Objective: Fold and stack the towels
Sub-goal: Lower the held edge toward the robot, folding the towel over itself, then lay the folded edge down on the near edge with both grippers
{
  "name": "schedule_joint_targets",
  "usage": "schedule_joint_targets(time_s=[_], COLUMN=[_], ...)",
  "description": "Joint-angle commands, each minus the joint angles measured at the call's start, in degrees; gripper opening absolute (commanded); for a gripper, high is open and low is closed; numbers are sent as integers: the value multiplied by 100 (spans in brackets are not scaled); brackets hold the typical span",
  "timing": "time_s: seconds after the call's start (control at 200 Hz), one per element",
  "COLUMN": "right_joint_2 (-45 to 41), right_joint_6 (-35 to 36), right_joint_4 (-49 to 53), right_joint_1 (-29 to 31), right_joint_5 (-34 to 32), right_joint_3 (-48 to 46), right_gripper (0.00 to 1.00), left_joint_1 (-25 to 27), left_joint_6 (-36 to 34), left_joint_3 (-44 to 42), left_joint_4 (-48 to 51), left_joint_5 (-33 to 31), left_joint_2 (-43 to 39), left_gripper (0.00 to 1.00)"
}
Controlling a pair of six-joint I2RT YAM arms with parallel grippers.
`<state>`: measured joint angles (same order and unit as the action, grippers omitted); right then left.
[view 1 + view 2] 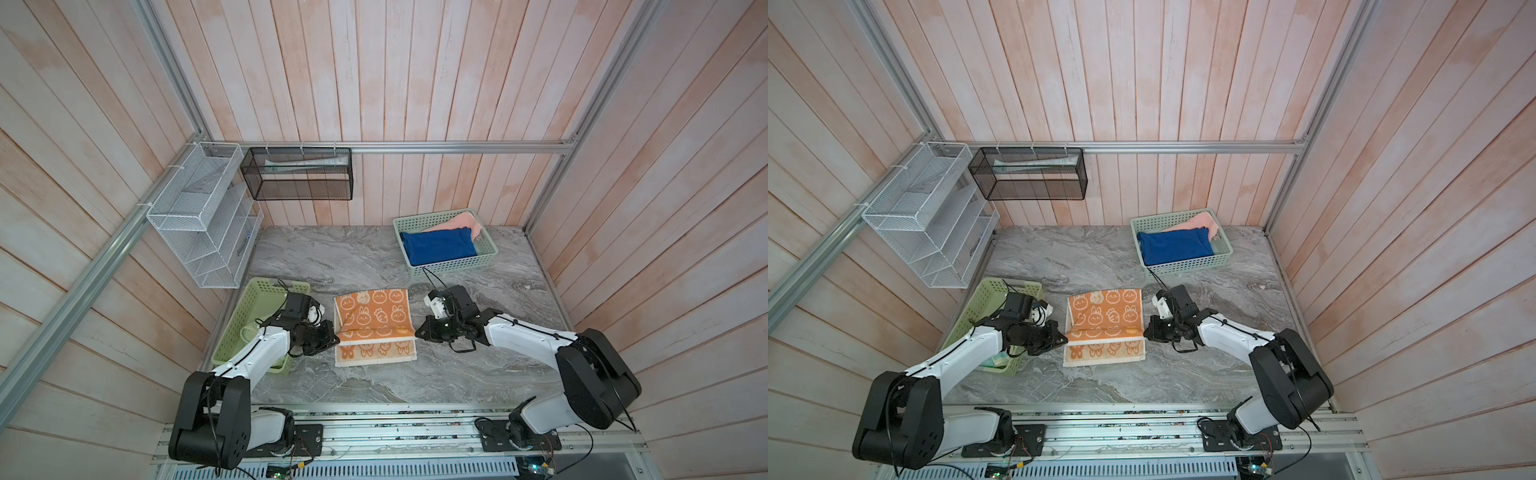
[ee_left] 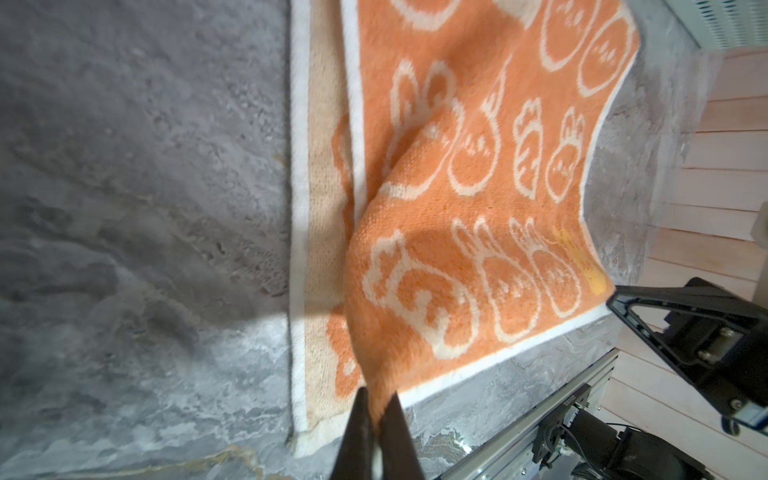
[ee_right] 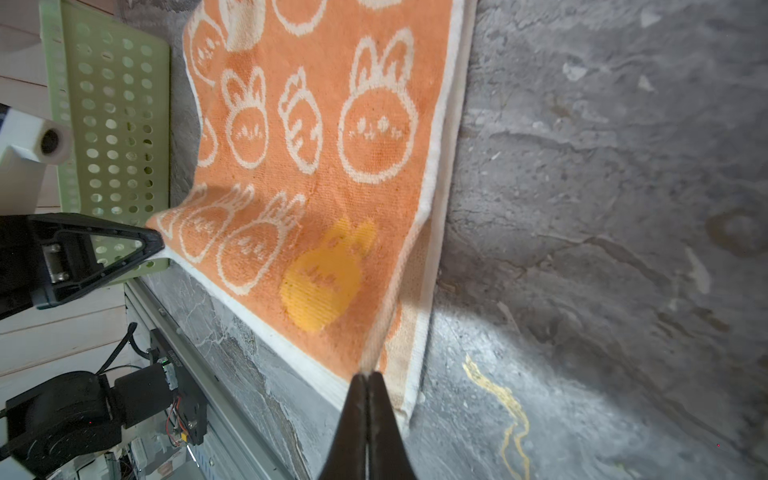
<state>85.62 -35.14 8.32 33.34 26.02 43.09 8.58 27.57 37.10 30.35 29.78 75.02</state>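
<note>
An orange towel (image 1: 374, 316) (image 1: 1104, 313) with cream bunnies lies mid-table. Its upper layer is folded towards the front and stops short of the pale lower layer's front strip. My left gripper (image 1: 337, 337) (image 2: 378, 409) is shut on that layer's left corner. My right gripper (image 1: 417, 333) (image 3: 368, 376) is shut on its right corner. Between them the held edge hangs slightly raised and sagging. A blue towel (image 1: 440, 247) and a pink towel (image 1: 461, 222) sit in the back-right basket (image 1: 453, 268). A teal-and-cream cloth (image 1: 994, 360) peeks out of the left basket (image 1: 249, 303), mostly hidden by my left arm.
A white wire rack (image 1: 199, 216) and a black mesh basket (image 1: 297, 174) hang on the left and back walls. Wooden walls close in three sides. A metal rail (image 1: 395, 432) carrying the arm bases runs along the front edge of the grey marble table (image 1: 374, 382).
</note>
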Motion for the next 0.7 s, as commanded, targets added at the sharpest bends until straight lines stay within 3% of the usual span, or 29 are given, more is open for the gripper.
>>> schedule_joint_targets(time_s=[0.0, 0.26, 0.44, 0.595, 0.695], right_joint_2=[55, -302, -255, 142, 366], right_joint_6=[68, 165, 157, 110, 144], right_joint_4=[103, 595, 592, 215, 113], right_joint_1=[-16, 3, 147, 264, 304], right_joint_5=[-97, -182, -24, 202, 211], right_joint_3=[85, 381, -28, -476, -529], right_gripper=[0, 0, 0, 0, 0], left_joint_1=[-40, -32, -28, -32, -33], left_joint_6=[196, 63, 416, 961, 1168], left_joint_3=[7, 852, 500, -100, -281], left_joint_4=[-140, 944, 1097, 780, 604], left_joint_5=[-213, -1004, -632, -711, -738], left_joint_2=[48, -433, -550, -733, -885], left_gripper=[1, 0, 1, 27, 38])
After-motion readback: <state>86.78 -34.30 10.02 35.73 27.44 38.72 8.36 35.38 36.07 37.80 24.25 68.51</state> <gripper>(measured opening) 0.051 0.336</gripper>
